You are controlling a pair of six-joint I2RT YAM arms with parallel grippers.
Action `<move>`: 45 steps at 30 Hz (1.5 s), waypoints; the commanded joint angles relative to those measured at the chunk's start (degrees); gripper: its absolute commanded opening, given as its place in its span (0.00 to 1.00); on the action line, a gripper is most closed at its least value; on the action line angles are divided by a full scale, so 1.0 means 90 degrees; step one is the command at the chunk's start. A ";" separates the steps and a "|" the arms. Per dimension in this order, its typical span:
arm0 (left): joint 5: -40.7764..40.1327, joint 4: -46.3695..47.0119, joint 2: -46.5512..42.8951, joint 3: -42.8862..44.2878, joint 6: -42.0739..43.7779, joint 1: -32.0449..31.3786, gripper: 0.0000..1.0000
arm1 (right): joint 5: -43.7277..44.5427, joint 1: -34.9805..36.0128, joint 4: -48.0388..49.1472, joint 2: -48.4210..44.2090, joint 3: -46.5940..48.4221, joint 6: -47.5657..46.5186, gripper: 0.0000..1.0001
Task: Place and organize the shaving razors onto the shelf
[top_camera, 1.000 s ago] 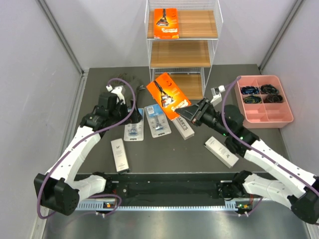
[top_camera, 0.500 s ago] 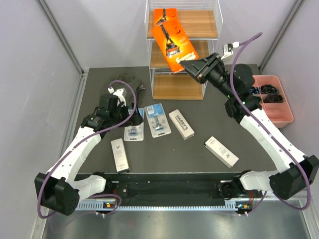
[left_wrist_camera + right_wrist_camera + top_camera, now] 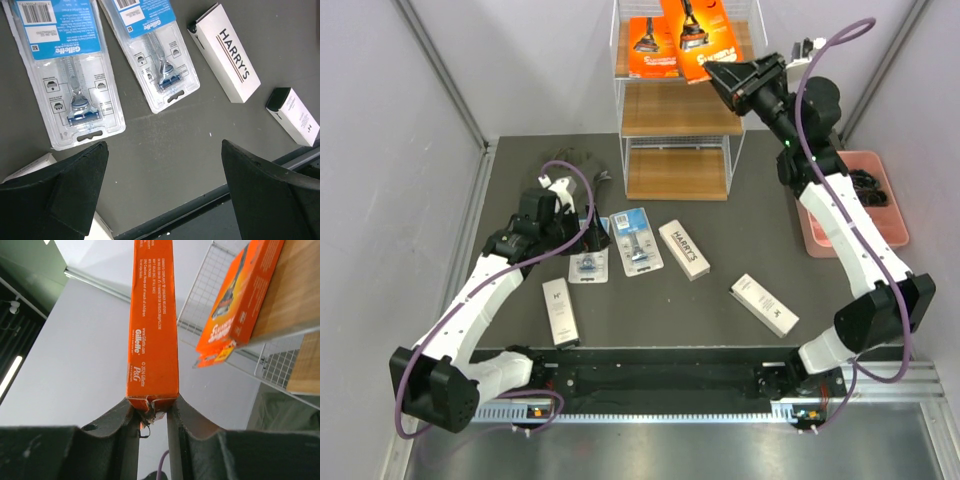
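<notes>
Lift: right gripper has gone from low over the table up to the top tier of the shelf; arm now stretched high; held orange box came up with it, now ahead of the fingers, just beside the shelved orange box; forearm now crosses the pink tray.

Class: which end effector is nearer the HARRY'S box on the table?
Left. The left end effector hovers open over the blister packs beside the HARRY'S box; the right end effector is up at the shelf's top tier, holding an orange box.
</notes>
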 commanded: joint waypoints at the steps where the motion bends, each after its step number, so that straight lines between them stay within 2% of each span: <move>1: 0.0219 0.0416 -0.0137 0.0034 -0.0149 0.0020 0.99 | 0.0156 -0.0135 0.0045 0.0329 0.0925 0.0185 0.00; 5: 0.0327 0.0387 -0.0186 0.0131 -0.0218 0.0020 0.99 | 0.0351 -0.0144 -0.0219 0.0593 0.1268 0.0283 0.00; 11: 0.0336 0.0368 -0.0342 0.0190 -0.0208 0.0020 0.99 | 0.0889 -0.0144 -0.0473 0.0652 0.1171 0.0264 0.00; 16: 0.0600 0.0289 -0.0371 0.0288 -0.0169 0.0020 0.99 | 0.0938 -0.0164 -0.0736 0.0896 0.1414 0.0215 0.00; 28: 0.0619 0.0211 -0.0362 0.0298 -0.0159 0.0020 0.99 | 0.1416 -0.0164 -0.0981 0.1170 0.1347 0.0361 0.00; 45: 0.0658 0.0143 -0.0401 0.0229 -0.0149 0.0020 0.99 | 0.1446 -0.0076 -0.1206 0.1687 0.1776 0.0683 0.02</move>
